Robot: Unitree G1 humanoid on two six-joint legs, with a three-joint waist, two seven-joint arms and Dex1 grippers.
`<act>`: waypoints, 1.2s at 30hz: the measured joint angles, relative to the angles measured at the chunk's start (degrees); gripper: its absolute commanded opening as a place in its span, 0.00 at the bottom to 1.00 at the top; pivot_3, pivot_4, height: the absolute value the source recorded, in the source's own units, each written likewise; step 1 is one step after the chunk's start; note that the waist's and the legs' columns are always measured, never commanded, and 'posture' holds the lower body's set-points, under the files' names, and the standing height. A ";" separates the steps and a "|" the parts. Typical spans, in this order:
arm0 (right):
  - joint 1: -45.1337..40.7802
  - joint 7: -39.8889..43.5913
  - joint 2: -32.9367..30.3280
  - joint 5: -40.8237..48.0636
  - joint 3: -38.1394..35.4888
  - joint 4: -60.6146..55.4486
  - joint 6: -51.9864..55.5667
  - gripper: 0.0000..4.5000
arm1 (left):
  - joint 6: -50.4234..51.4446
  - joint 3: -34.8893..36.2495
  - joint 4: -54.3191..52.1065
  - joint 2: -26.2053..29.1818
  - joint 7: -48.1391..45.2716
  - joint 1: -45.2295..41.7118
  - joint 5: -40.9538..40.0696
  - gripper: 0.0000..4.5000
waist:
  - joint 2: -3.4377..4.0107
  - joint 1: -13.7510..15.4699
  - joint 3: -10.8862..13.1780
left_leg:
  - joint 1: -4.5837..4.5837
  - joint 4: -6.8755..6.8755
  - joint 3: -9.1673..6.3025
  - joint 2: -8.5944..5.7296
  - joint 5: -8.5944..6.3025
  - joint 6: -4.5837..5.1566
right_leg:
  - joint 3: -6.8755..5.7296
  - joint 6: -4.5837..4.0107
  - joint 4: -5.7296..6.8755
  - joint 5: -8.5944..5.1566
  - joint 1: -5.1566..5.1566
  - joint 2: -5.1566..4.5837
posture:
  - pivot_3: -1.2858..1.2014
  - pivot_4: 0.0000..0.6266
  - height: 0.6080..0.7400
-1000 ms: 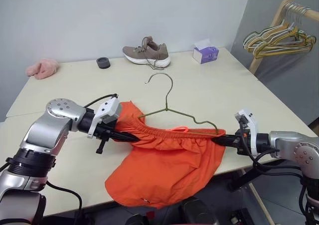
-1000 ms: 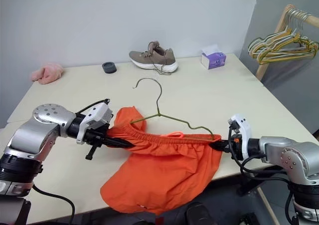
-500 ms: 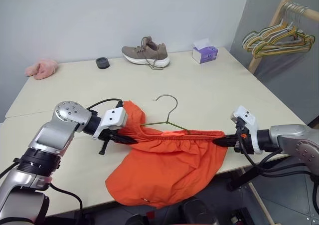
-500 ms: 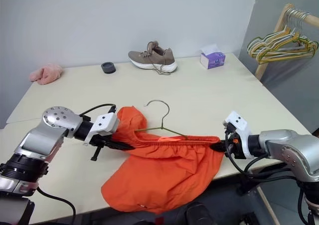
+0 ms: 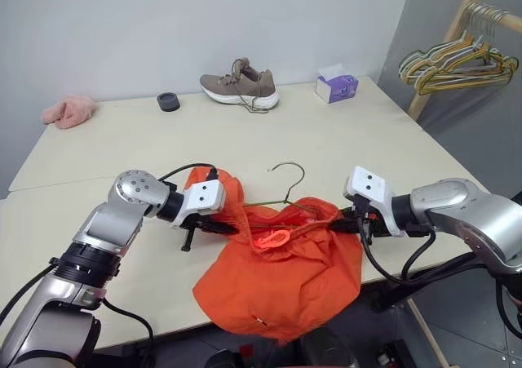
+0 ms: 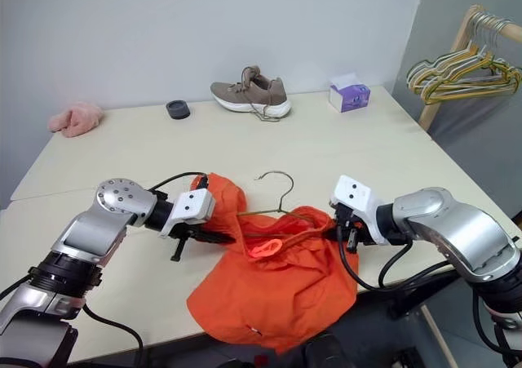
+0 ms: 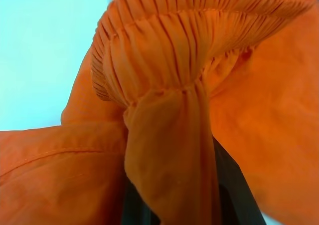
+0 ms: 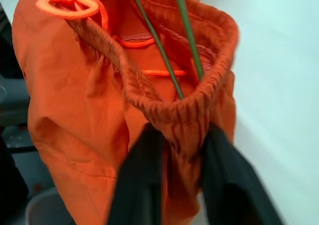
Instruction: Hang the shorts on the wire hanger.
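In the left eye view, we see the shorts (image 5: 281, 274) bunched at the near edge of the tabletop (image 5: 342, 152), their lower part hanging over it. The hanger (image 5: 287, 182) sits inside the waistband, hook poking up between the two arms. The left claw (image 5: 231, 226) is pinched together on the waistband's left end; the right claw (image 5: 352, 219) meets the right end, with the fabric slack between them and the drawstring loop dangling in front.

The right eye view gives the same layout: shoe (image 6: 250, 94), tissue box (image 6: 350, 95) and pink cloth (image 6: 75, 118) sit well apart at the far side, out of the way.

In the left wrist view, gathered elastic is folded over the black fingers (image 7: 234, 185), clamped tight.

In the right wrist view, the fingers (image 8: 137, 185) stand partly apart with the waistband edge between them and the two hanger wires running down into the opening. We judge this hold loose.

The risk from here: if the right side lets go, the elastic could snap back off the hanger's shoulder. The slack cloth could then slide off the wire, and the overhanging weight could drag the shorts off the tabletop edge.
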 measured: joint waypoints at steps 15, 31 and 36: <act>9.97 -2.83 -1.81 -2.62 -4.31 0.44 -0.17 0.75 | 0.21 -0.11 -1.05 -1.20 1.63 1.25 0.06 0.00 | -0.03 -0.38 -0.02 | 0.05 0.03 0.02 -0.02 0.00 0.00 | 0.03 0.00 0.02 0.00 0.03 0.00 | 0.39 0.07 1.00; -1.95 7.50 5.94 -14.64 11.37 17.59 -11.82 0.48 | 2.18 0.11 -0.92 -1.72 1.54 1.13 -0.35 0.00 | -0.01 -0.30 -0.03 | 0.04 0.03 -0.05 -0.06 0.00 0.00 | -0.05 -0.23 0.06 0.15 0.04 -0.03 | 0.39 0.05 1.00; -2.34 8.59 7.79 -16.33 11.50 17.60 -12.96 0.07 | 2.93 0.12 -0.93 -1.79 1.05 1.14 -1.36 0.00 | -0.01 -0.30 -0.03 | 0.04 0.04 -0.08 -0.06 0.00 0.00 | -0.07 -0.26 0.10 0.17 0.04 -0.03 | 0.39 0.05 1.00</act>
